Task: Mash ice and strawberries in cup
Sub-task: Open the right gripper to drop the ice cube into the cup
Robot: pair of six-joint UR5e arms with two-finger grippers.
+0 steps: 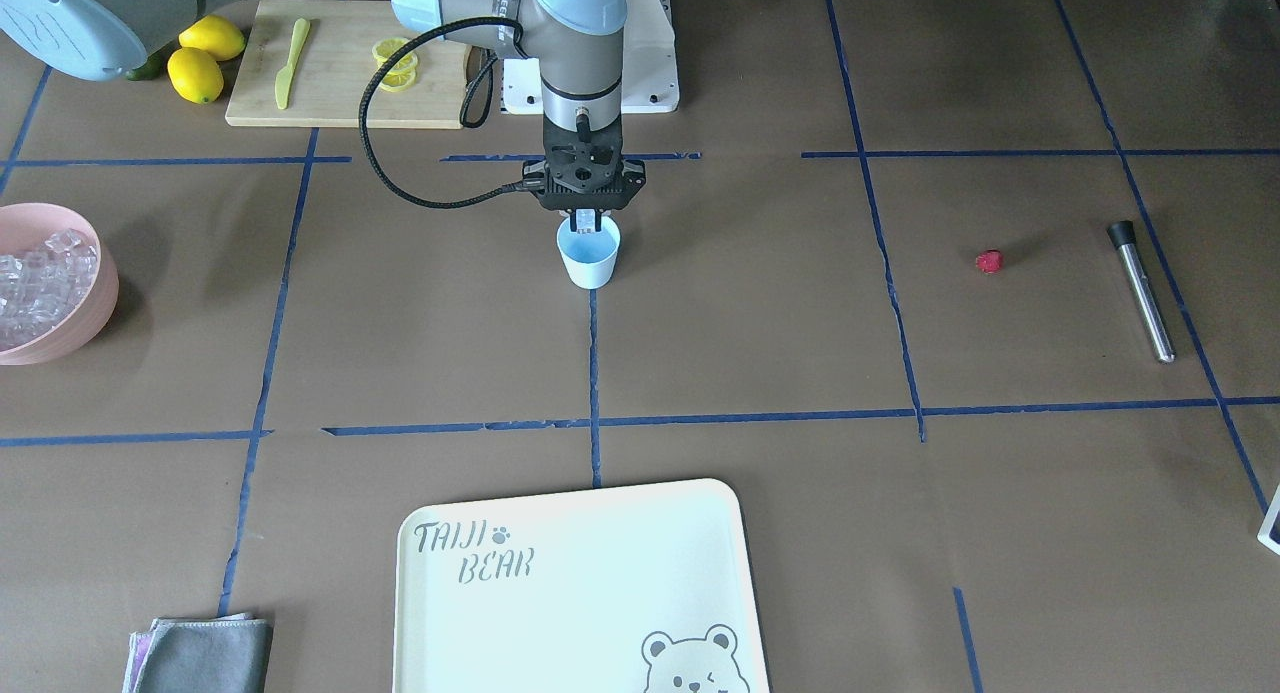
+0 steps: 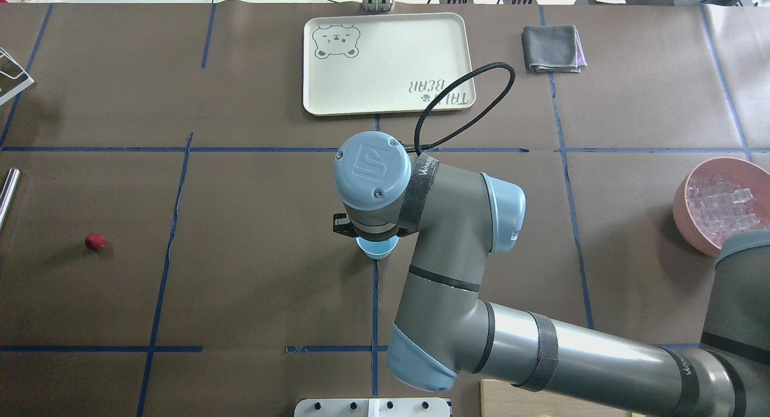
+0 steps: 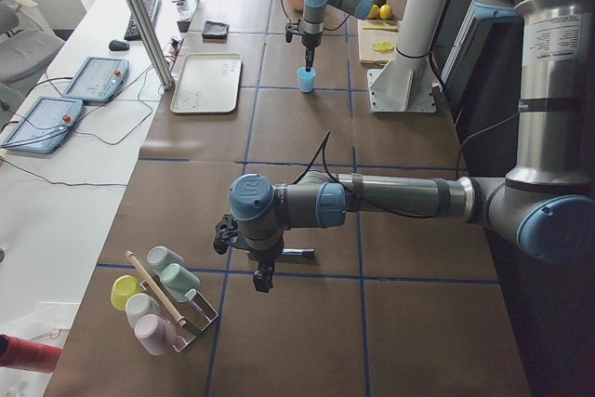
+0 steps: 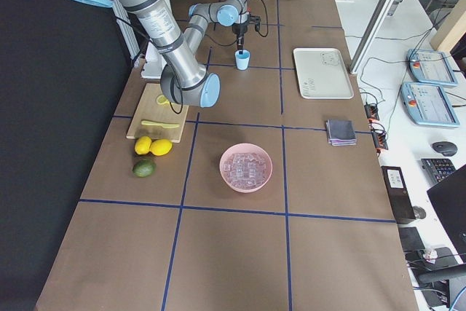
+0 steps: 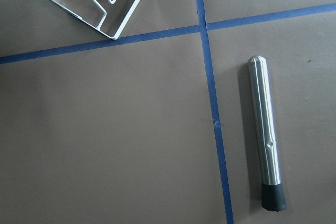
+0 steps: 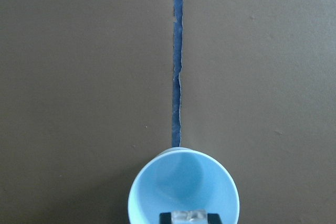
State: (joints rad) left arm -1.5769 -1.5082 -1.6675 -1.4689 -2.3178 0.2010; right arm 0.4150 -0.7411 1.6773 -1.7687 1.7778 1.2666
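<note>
Above the cup [image 1: 590, 261], the right jaws narrowly pinch one ice piece [image 6: 190, 215].

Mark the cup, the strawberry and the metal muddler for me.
cup [image 1: 590, 269]: exterior front-facing view, on its outer wall.
strawberry [image 1: 989, 262]: exterior front-facing view, on the berry's middle.
metal muddler [image 1: 1142, 293]: exterior front-facing view, midway along its steel shaft.

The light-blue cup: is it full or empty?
Empty: the cup shows a bare pale-blue inside in the right wrist view; one ice piece sits in the right gripper over its mouth.
</note>
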